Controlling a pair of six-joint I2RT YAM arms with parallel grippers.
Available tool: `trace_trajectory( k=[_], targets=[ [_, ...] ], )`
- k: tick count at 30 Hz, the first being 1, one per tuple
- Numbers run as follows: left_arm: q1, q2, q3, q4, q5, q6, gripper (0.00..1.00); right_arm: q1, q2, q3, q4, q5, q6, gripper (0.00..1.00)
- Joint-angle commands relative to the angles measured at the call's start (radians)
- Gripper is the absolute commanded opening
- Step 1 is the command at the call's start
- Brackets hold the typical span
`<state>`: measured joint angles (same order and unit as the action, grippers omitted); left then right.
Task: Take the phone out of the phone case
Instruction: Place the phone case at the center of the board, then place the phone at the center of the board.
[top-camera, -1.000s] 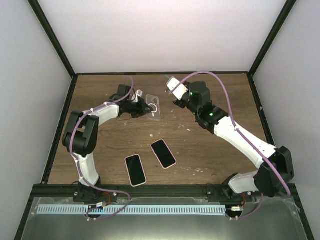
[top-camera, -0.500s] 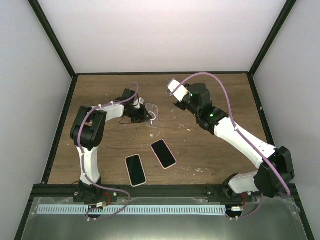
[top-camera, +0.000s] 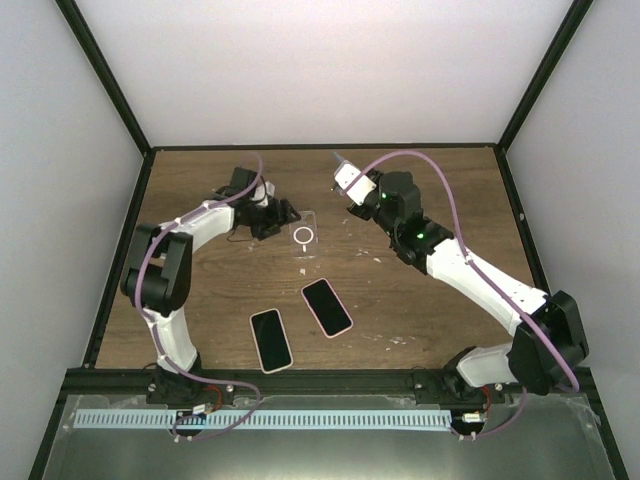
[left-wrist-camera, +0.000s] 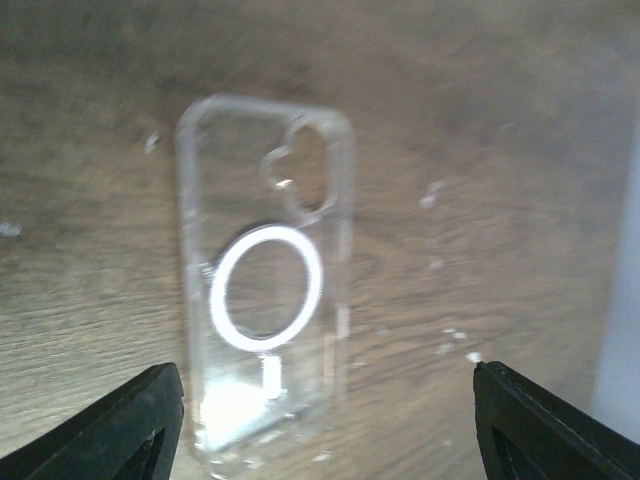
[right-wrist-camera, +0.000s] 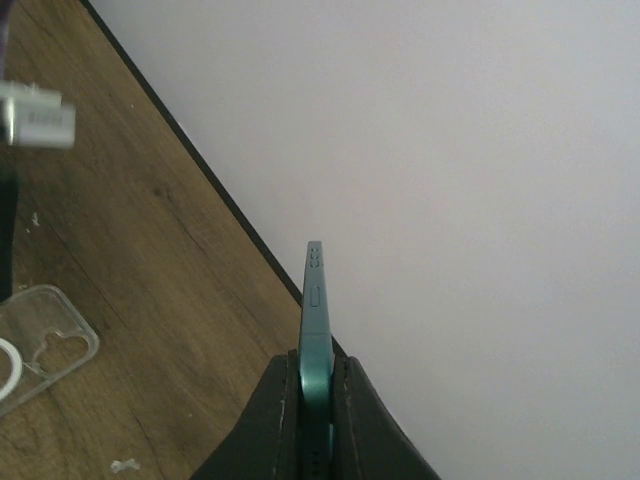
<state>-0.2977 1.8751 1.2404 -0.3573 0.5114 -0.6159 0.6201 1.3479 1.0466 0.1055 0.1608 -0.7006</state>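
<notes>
Right fingers (right-wrist-camera: 278, 425) clamp phone (right-wrist-camera: 316, 310); left fingers (left-wrist-camera: 120, 430) spread wide.

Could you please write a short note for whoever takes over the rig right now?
Left end effector: open, above the clear case, fingers either side of it, gripping nothing.
Right end effector: shut on the phone, held edge-on, raised off the table.
Case: empty, lying flat on the table.
Done: the phone is out of the case.
Left: probably only setting the phone down. Two other phones lie nearer the arm bases.
</notes>
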Motion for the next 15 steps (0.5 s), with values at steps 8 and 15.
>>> trace_trajectory(
  k=[8, 15],
  targets=[
    [0.015, -0.206, 0.020, 0.339, 0.251, -0.281, 0.82, 0.074, 0.045, -0.150, 0.433, 0.034, -0.295, 0.01],
    [-0.028, -0.209, 0.013, 0.468, 0.316, -0.427, 0.77, 0.133, 0.092, -0.219, 0.630, 0.031, -0.491, 0.01]
  ],
)
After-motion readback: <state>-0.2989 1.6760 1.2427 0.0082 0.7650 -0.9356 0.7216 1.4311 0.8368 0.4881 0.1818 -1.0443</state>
